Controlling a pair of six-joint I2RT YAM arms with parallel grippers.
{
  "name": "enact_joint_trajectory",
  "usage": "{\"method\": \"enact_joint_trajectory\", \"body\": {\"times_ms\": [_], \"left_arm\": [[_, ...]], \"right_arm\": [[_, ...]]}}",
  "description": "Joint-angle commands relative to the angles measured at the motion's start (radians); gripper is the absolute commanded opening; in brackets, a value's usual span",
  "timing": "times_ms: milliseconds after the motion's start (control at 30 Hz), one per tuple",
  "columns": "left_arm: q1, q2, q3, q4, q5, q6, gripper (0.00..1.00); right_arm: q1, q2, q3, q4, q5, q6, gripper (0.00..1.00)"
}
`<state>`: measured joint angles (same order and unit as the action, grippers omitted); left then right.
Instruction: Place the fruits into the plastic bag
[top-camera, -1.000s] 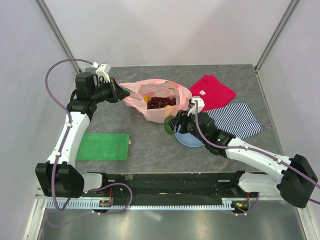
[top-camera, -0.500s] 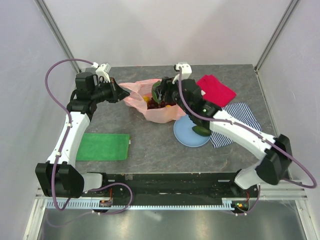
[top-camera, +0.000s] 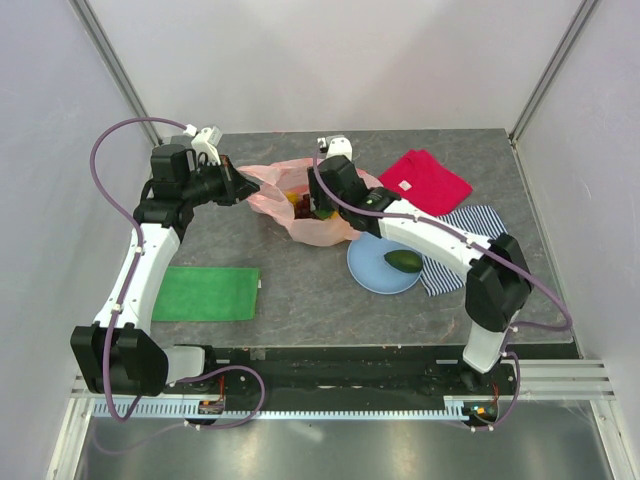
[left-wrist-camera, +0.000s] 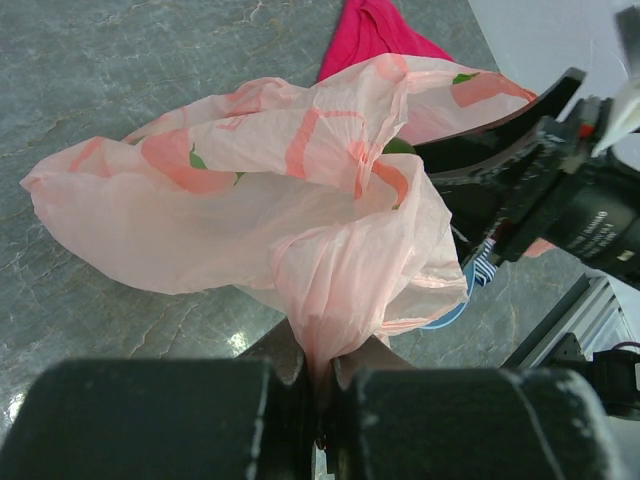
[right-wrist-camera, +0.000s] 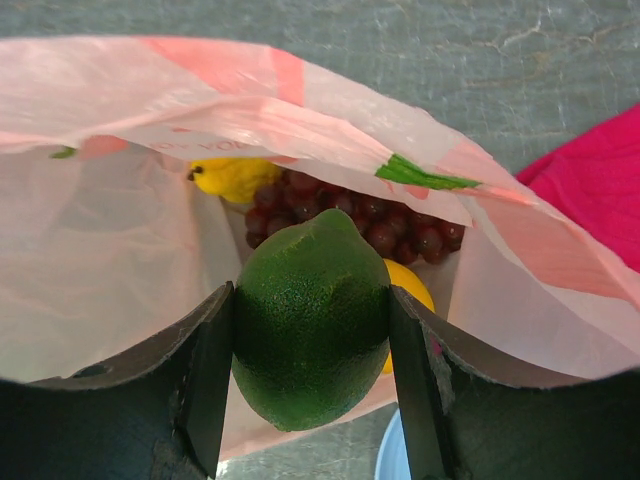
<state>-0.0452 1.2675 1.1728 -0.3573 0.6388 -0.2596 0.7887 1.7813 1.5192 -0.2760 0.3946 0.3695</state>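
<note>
In bag (top-camera: 322, 232): grapes (right-wrist-camera: 400, 225), citrus (right-wrist-camera: 232, 177); right jaws grasp lime (right-wrist-camera: 310, 320) at its mouth; left jaws pinch bag edge; avocado (top-camera: 402, 261) on plate (top-camera: 365, 276).

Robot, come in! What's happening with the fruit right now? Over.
Left gripper shut on bag edge, holding it up. Right gripper shut on lime at bag's mouth. Avocado on plate. Nothing blocking.
</note>
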Motion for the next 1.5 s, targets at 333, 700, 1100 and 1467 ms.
{"method": "enact_joint_trajectory", "body": {"times_ms": [333, 700, 1100, 1467], "left_arm": [[0.005, -0.003, 0.010, 0.027, 0.024, -0.010, 0.02], [0.005, -0.002, 0.008, 0.027, 0.024, -0.010, 0.02], [0.005, -0.003, 0.011, 0.027, 0.025, -0.010, 0.02], [0.005, 0.000, 0.011, 0.026, 0.029, -0.010, 0.02]], "right_arm": [[0.001, 0.116, 0.039, -0.057, -0.051, 0.003, 0.00], [0.001, 0.190, 0.047, -0.106, -0.140, 0.023, 0.03], [0.001, 0.191, 0.058, -0.123, -0.138, 0.005, 0.56], [0.001, 0.181, 0.058, -0.115, -0.165, -0.014, 0.82]]}}
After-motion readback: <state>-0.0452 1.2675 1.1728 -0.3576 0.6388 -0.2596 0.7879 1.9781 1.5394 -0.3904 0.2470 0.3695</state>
